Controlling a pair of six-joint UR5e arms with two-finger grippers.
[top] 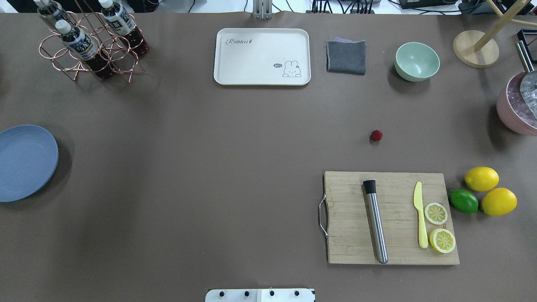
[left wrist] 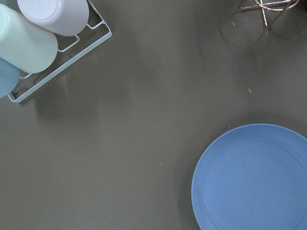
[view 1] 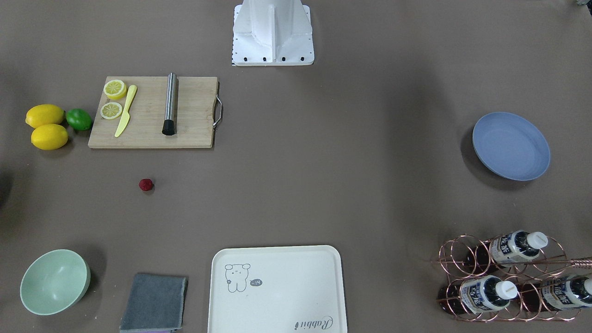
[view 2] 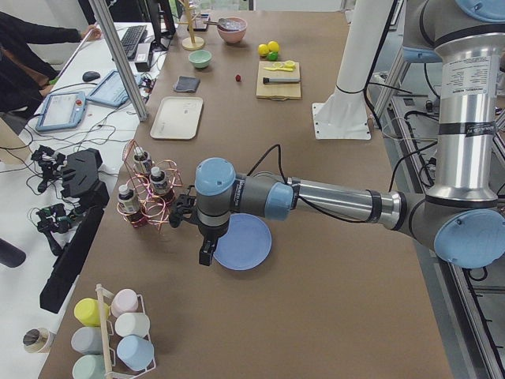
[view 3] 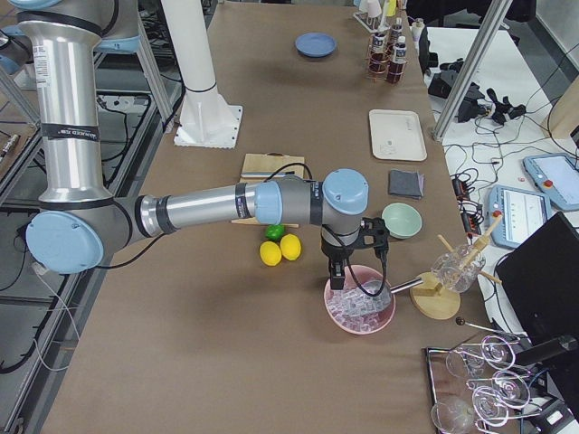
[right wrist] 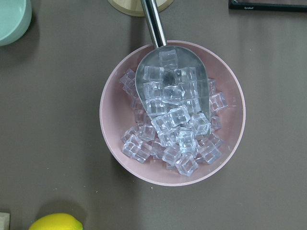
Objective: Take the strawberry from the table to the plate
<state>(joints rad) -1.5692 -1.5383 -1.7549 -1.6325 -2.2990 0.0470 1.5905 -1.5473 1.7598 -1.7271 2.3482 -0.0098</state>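
Observation:
The strawberry [view 1: 146, 185] [top: 376, 135], small and dark red, lies alone on the grey-brown table [view 1: 323, 162], between the cutting board and the green bowl. The blue plate [view 1: 511, 145] [top: 25, 161] [left wrist: 254, 177] sits empty at the table's far opposite end. In the exterior left view my left gripper [view 2: 207, 254] hangs by the plate's [view 2: 245, 241] edge. In the exterior right view my right gripper [view 3: 336, 278] hovers over a pink bowl of ice. I cannot tell whether either gripper is open or shut; neither wrist view shows fingers.
A wooden cutting board [top: 390, 218] holds a metal muddler, a yellow knife and lemon slices, with lemons and a lime [top: 463, 200] beside it. Cream tray [top: 262, 56], grey cloth, green bowl [top: 417, 61], bottle rack [top: 90, 46], ice bowl [right wrist: 172, 112], cup rack [left wrist: 33, 38]. A person sits at a desk [view 2: 31, 63].

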